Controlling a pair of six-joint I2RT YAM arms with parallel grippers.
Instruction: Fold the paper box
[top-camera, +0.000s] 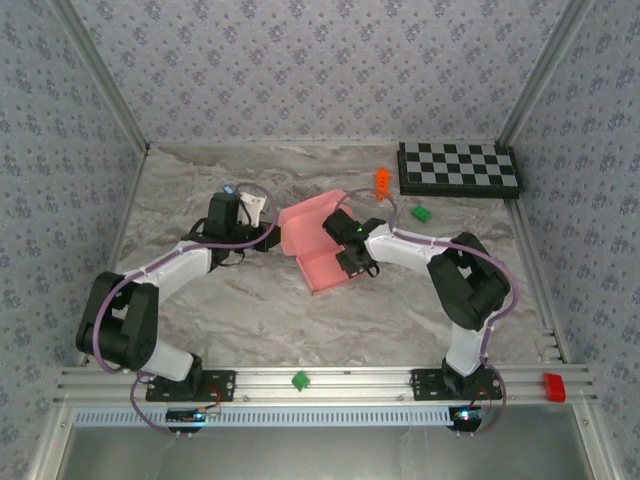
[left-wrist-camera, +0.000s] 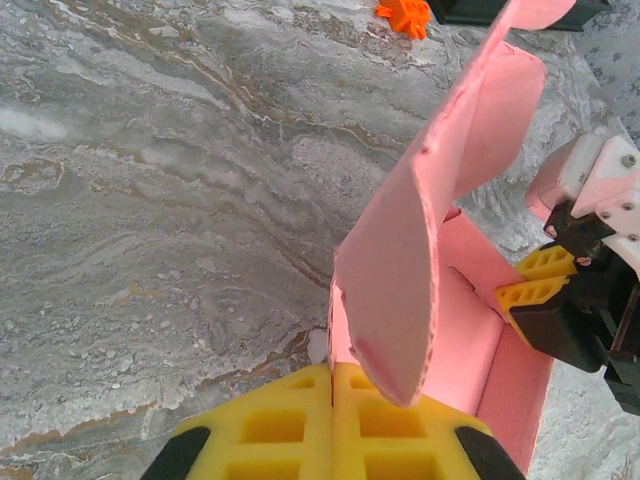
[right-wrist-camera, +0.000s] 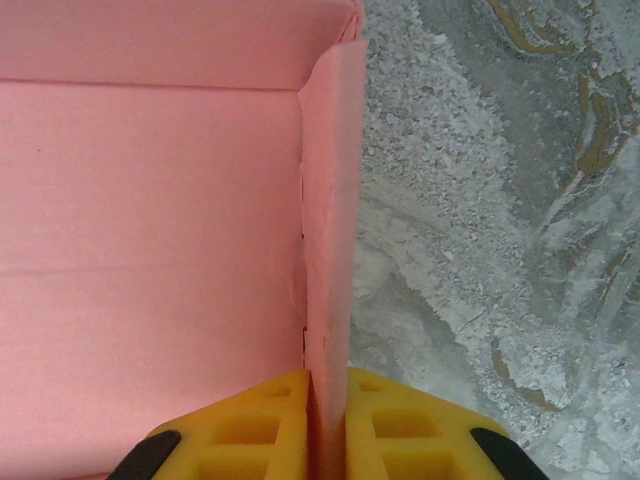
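Observation:
The pink paper box (top-camera: 322, 268) lies open in the middle of the marble table, its lid (top-camera: 310, 212) raised at the back. My left gripper (top-camera: 276, 238) is at the box's left corner; in the left wrist view its yellow pads (left-wrist-camera: 331, 378) are pressed together with the thin edge of the box wall (left-wrist-camera: 338, 320) running into their seam, and a curved flap (left-wrist-camera: 400, 250) hangs over them. My right gripper (right-wrist-camera: 328, 388) is shut on the box's upright side wall (right-wrist-camera: 326, 200), with the box floor (right-wrist-camera: 150, 220) to its left. That right gripper (left-wrist-camera: 535, 292) also appears across the box.
A checkerboard (top-camera: 458, 168) lies at the back right, with an orange toy (top-camera: 381, 180) and a green toy (top-camera: 421, 212) near it. A green block (top-camera: 299, 380) and a red block (top-camera: 553, 386) sit on the front rail. Metal frame posts border the table.

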